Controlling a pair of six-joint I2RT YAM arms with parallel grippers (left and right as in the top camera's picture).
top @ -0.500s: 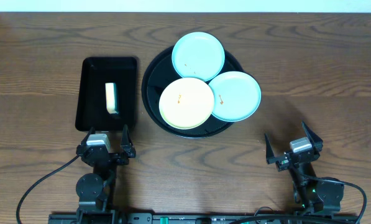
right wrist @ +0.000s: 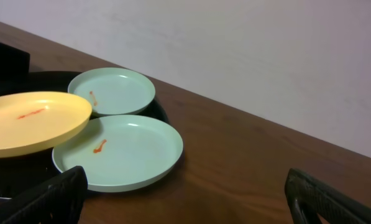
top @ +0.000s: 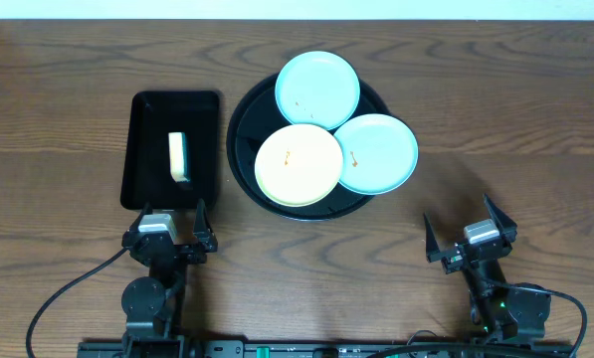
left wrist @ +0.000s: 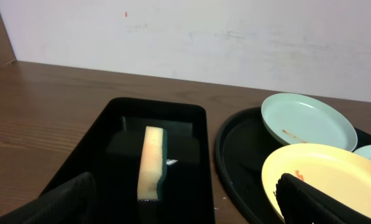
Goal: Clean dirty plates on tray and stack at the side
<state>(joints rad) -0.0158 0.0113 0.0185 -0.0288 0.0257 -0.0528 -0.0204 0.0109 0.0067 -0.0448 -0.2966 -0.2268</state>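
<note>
Left: open, empty left hand (top: 174,217) near sponge (top: 179,157) in rectangular tray (top: 142,119). Centre: plates (top: 298,164) crowded on tray (top: 245,149), overlapping, two overhanging its rim; risks dragging or tipping neighbours onto desk (top: 58,119) when lifting one. Right: open right hand (top: 459,221), well apart.

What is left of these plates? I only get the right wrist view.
Observer: A rectangular black tray holding a sponge that stands on its edge.
Operator: Does it touch the round tray?
Observer: No, a strip of table shows between them.
Operator: And the other jaws?
Observer: The left jaws stand open and empty, just short of that rectangular tray.
</note>
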